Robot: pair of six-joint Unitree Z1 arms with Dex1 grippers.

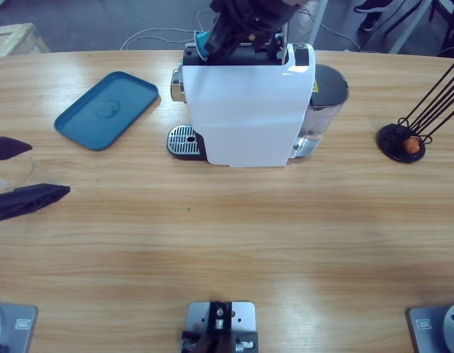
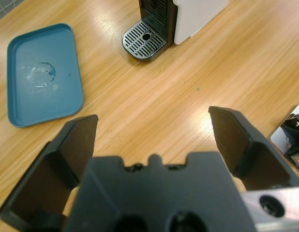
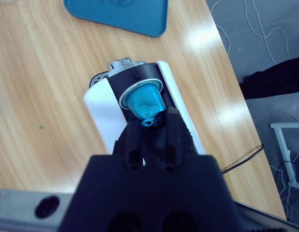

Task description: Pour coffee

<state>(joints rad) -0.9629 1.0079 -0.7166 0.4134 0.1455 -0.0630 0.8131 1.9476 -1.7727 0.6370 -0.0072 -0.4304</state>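
Black jaws of my left gripper (image 2: 152, 140) stand wide apart in the left wrist view, with nothing between them, only the bare wooden tabletop (image 1: 234, 243) beneath. In the high view that left gripper (image 1: 25, 173) sits low at the left edge of the tabletop, with a clear glass cup right at its jaws.

Beyond it, in the left wrist view, I see the flat teal rectangular plastic tray (image 2: 43, 75) lying on the wood, and further on the round slotted drip grate (image 2: 145, 38) at the foot of the white boxy capsule coffee machine (image 2: 195, 14). From above, the tray (image 1: 107, 109) lies to the left of the machine (image 1: 249, 103), near it but not touching, and the drip grate (image 1: 184, 140) juts out at the machine's lower left corner. A grey water tank (image 1: 326, 99) is attached on the machine's right side.

My right gripper (image 3: 149, 126) is up over the top of the machine. Its jaws are closed tight on a small blue coffee capsule with a silver rim (image 3: 142, 99), which is held just above the dark top panel of the machine. In the high view I see the same right gripper (image 1: 212, 44) and a sliver of the blue capsule (image 1: 203, 38) at the machine's top left.

Far off at the right end of the tabletop stands a black wire capsule rack (image 1: 412, 125) with one small orange capsule (image 1: 412, 145) at its base.
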